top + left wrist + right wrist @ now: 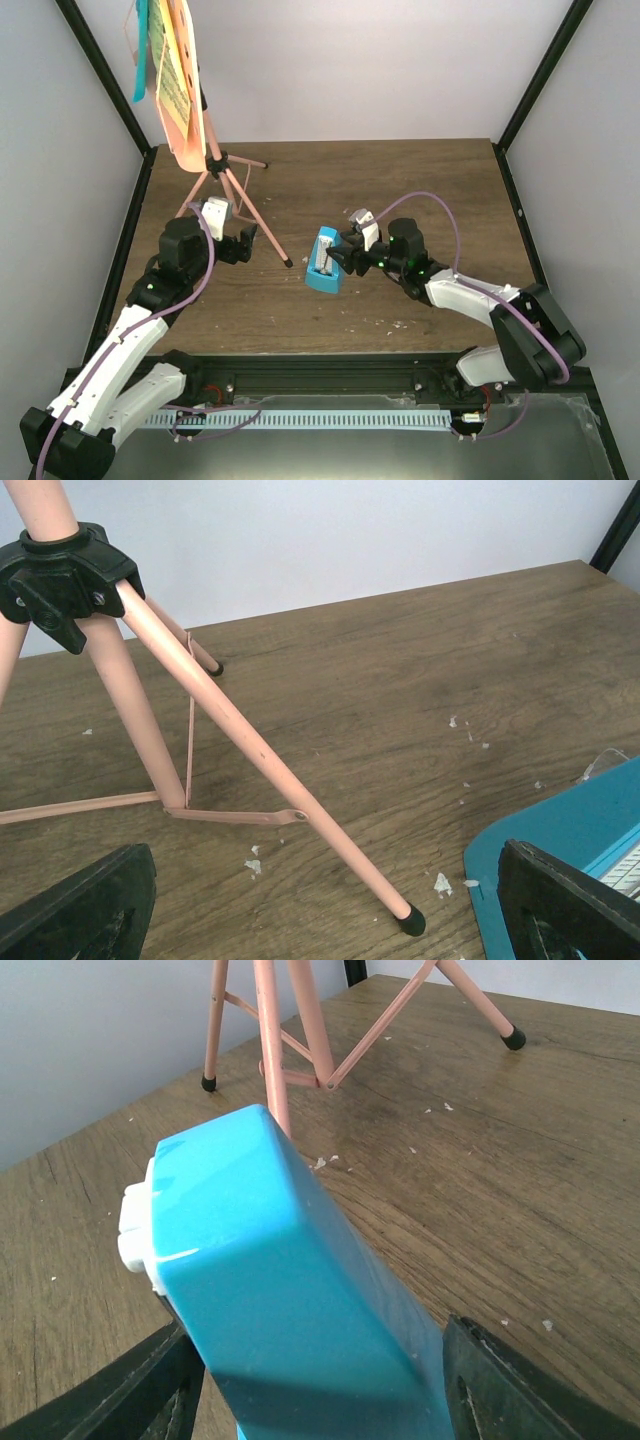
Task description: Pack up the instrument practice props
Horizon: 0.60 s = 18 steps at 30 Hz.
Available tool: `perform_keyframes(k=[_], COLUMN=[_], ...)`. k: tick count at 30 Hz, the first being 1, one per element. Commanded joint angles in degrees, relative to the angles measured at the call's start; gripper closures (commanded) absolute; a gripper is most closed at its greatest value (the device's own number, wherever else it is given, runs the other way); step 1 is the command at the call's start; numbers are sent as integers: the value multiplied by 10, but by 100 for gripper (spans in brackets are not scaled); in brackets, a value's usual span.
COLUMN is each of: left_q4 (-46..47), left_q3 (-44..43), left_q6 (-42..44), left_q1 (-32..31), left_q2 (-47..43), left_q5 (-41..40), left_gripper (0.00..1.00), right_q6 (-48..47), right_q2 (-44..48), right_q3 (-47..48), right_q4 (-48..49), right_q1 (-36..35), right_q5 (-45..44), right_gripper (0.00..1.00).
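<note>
Where the left tool (pixel 238 243) hangs high over the brown wooden table (pixel 420 190), its jaws stand wide apart and grip nothing. Just ahead of it, the near leg of the salmon-pink tripod music stand (pixel 222 165) slants down across the gap. The leg's black rubber foot (pixel 408 920) sits on the wood in front of the two fingers (pixel 90 905) and touches neither. Beyond and above this tool the stand rises to its desk, which carries the blue and yellow printed music sheets (pixel 172 80), high up and to the tool's left. To this tool's right, near but apart from it, is the small blue wedge-shaped metronome (pixel 322 265). A corner of it shows just past the tool's right finger in the left wrist view. The right tool (pixel 342 262) is partly closed around this metronome, with one black finger (pixel 120 1395) on each flank. Both look pressed against the blue casing, and the metronome appears to be held tilted above the table.
</note>
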State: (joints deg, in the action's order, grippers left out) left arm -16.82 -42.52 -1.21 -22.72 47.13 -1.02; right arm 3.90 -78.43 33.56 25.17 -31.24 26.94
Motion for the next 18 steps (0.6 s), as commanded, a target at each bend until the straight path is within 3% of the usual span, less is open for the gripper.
perform_keyframes(k=[1,18], left_q4=[0,1], left_q3=[-2,-3], left_q6=[8,9], left_q1=[-1,-1], left_q2=[-1,-1], left_q5=[1,0], left_gripper=[5,5], right_q6=[1,-3], right_q2=[-10,-27], right_q3=[8,31], right_q4=[4,-5], right_q1=[8,10], right_q5=[-2,5], right_gripper=[34,34])
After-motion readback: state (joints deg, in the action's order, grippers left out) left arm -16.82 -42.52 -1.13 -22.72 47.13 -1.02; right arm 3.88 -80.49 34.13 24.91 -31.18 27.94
